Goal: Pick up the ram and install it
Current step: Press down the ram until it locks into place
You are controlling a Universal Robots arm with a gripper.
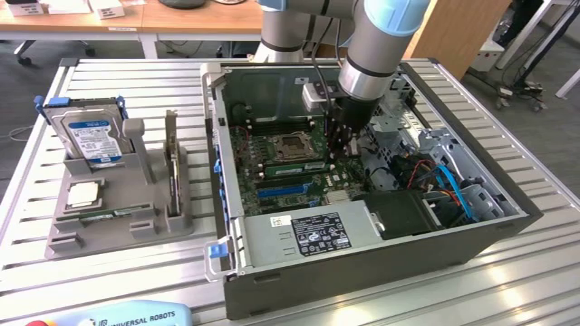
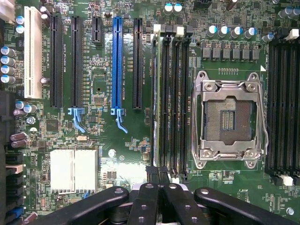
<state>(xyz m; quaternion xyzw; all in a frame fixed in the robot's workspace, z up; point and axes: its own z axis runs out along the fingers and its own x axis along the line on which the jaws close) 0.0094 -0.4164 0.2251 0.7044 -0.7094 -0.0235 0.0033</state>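
The slatted metal tabletop [image 1: 127,272] filled the exterior frame, with an open computer case [image 1: 363,272] at centre and a grey fixture [image 1: 118,217] at lower left holding a hard drive [image 1: 91,139]. The arm reached into the case from the upper centre. Its pincer [image 2: 158,187] stood closed at the bottom of the wrist frame, fingertips together on the top edge of the ram [image 2: 163,103], which stood edge-on in the slot bank left of the empty processor socket [image 2: 227,119]. To my judgement, good practice here was a straight, even press, stick square to the slot, end latches watched for closure.
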